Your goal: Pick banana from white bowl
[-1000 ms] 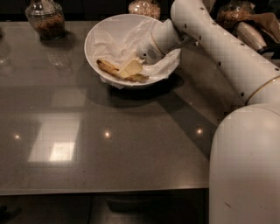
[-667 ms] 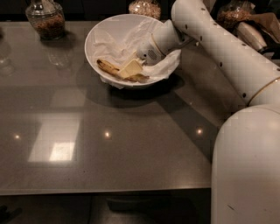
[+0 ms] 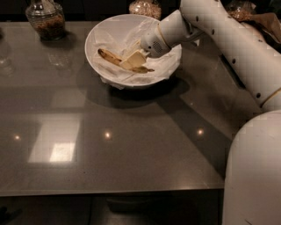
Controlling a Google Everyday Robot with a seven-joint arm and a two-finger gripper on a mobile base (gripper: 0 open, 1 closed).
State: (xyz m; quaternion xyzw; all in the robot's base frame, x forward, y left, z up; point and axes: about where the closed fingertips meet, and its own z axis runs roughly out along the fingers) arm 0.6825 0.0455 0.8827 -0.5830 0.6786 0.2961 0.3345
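The table (image 3: 109, 158) is dark grey and shiny, with small lights shining in it. A glass jar (image 3: 44, 19) of brown bits stands at the far left, and another jar (image 3: 145, 6) stands behind the white bowl (image 3: 87, 44). The banana (image 3: 109, 56) is in the bowl, just off the crumpled paper (image 3: 115, 37). The white arm (image 3: 237, 39) reaches in from the right. The pincer (image 3: 134, 59) sits over the banana's middle. It is clamped.

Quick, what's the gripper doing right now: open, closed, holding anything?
Gripper: down in the bowl, at the middle of the banana; it is closed and holding it.
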